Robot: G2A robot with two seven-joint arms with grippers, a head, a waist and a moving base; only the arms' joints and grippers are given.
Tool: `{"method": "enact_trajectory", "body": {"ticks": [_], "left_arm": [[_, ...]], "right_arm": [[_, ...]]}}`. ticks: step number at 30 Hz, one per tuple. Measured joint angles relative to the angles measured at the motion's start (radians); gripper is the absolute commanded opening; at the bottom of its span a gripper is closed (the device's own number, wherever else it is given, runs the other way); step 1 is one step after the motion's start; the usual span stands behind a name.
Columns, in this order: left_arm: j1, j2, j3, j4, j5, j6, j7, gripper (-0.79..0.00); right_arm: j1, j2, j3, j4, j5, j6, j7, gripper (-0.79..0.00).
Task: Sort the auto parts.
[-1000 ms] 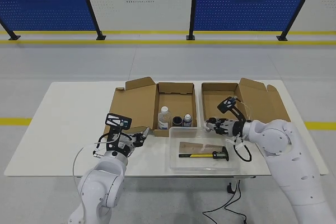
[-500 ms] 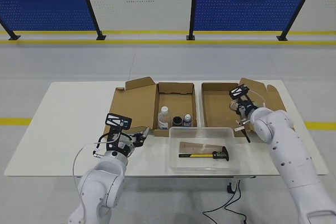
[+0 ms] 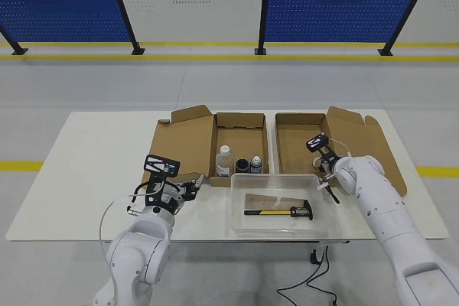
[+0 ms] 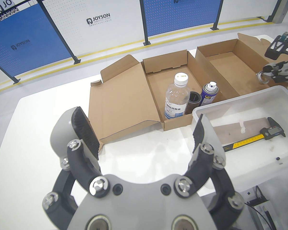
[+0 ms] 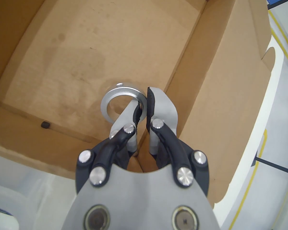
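Since a second ago, the metal ring (image 5: 124, 92) has been carried from above the clear bin (image 3: 237, 200) to the right cardboard box (image 5: 206, 72). It hangs over the box floor near a corner, not yet set down. Transfer judged nearly complete, with release outstanding.

The ring is round and has no long axis. Its bore appears to face the box floor, slightly tilted, with a small set screw on the rim away from the fingers.

The right gripper (image 5: 142, 106) is clamped on the ring's wall, one finger inside the bore and one outside. The left gripper (image 4: 140, 118) rests wide apart and empty over the table near the left box (image 4: 156, 68). A caliper (image 4: 254, 138) remains in the bin.
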Motion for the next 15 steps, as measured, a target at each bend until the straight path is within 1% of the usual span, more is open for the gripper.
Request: {"method": "enact_trajectory", "body": {"ticks": [5, 6, 7, 9, 11, 14, 15], "left_arm": [[0.0, 0.0, 0.0, 0.0, 0.0, 0.0, 0.0, 0.0], [0.0, 0.0, 0.0, 0.0, 0.0, 0.0, 0.0, 0.0], [0.0, 0.0, 0.0, 0.0, 0.0, 0.0, 0.0, 0.0], [0.0, 0.0, 0.0, 0.0, 0.0, 0.0, 0.0, 0.0], [0.0, 0.0, 0.0, 0.0, 0.0, 0.0, 0.0, 0.0], [0.0, 0.0, 0.0, 0.0, 0.0, 0.0, 0.0, 0.0], [0.0, 0.0, 0.0, 0.0, 0.0, 0.0, 0.0, 0.0]], "right_arm": [[0.012, -0.007, -0.007, 0.029, 0.003, -0.011, -0.013, -0.539], [0.015, -0.008, -0.006, 0.034, 0.007, -0.019, -0.018, -0.486], [0.016, -0.009, -0.002, 0.037, 0.019, -0.029, -0.021, -0.474], [0.02, -0.009, 0.013, 0.035, 0.058, -0.061, -0.021, -0.465], [0.023, -0.006, 0.025, 0.022, 0.075, -0.082, -0.017, -0.474], [0.024, 0.007, 0.056, -0.038, 0.09, -0.13, -0.006, -0.474], [0.019, 0.015, 0.073, -0.081, 0.092, -0.158, 0.005, -0.465]]}}
